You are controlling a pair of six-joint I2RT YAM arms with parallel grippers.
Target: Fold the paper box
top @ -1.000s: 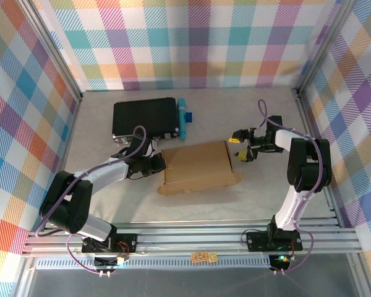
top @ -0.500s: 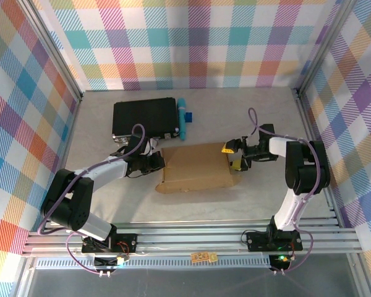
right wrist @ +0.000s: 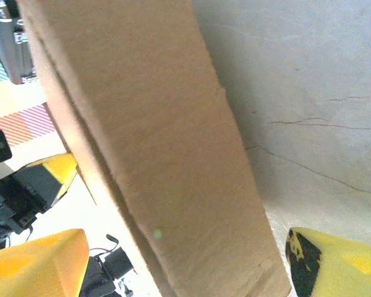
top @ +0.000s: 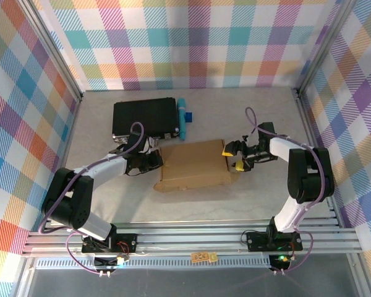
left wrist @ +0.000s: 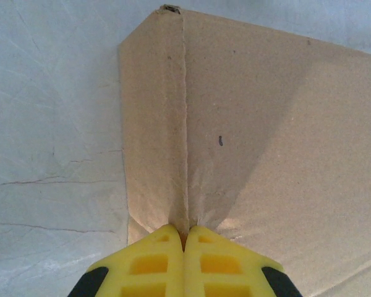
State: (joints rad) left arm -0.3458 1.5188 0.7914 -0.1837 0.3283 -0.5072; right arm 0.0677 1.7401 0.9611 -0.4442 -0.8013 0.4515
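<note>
Paper box point(top: 195, 166) is lying flat mid-worktop point(top: 253, 198), just in front of the black case point(top: 145, 117). The left gripper point(top: 157, 162) has its jaws squeezed together on the box's left edge, right at the crease, and the cardboard puckers there. The right gripper point(top: 234, 156) sits at the box's right edge, jaws wide apart, with the side wall standing between them and a gap to the near finger point(right wrist: 334, 263).

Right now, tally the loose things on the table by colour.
Brown: 1, the paper box
Black: 1, the case
Teal: 1, the stick
Blue: 1, the small piece beside the stick
Total: 4
</note>
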